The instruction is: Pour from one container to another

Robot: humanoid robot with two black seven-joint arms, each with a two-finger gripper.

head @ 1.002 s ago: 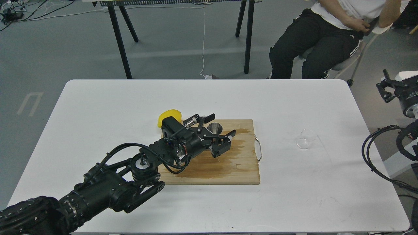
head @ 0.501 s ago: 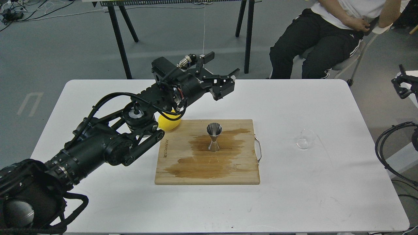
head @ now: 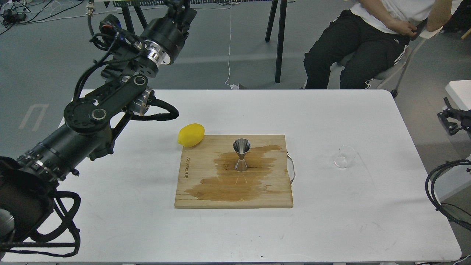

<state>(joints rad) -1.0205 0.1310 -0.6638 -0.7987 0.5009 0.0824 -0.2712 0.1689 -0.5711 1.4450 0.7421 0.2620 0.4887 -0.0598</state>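
The steel jigger [head: 241, 156] stands upright in the middle of the wooden cutting board [head: 274, 197], on a wet brown stain. The small clear glass cup [head: 344, 157] rests on the white table to the right of the board and looks tipped toward its side. My left arm [head: 110, 95] is raised high at the back left, far from both things. Its wrist runs off the top edge, so its fingers are out of view. A dark part of my right gripper [head: 452, 120] shows at the right edge, well apart from the cup; its fingers cannot be told apart.
A yellow lemon [head: 191, 135] lies at the board's back-left corner. A metal handle [head: 291, 170] sticks out of the board's right side. A seated person [head: 364, 40] and black table legs [head: 279, 40] are beyond the far table edge. Cables [head: 438, 184] hang at the right.
My left gripper, open around the jigger a second ago, lifted off and swung up and back left out of view. The jigger stays upright. The right gripper shifted down along the right edge.
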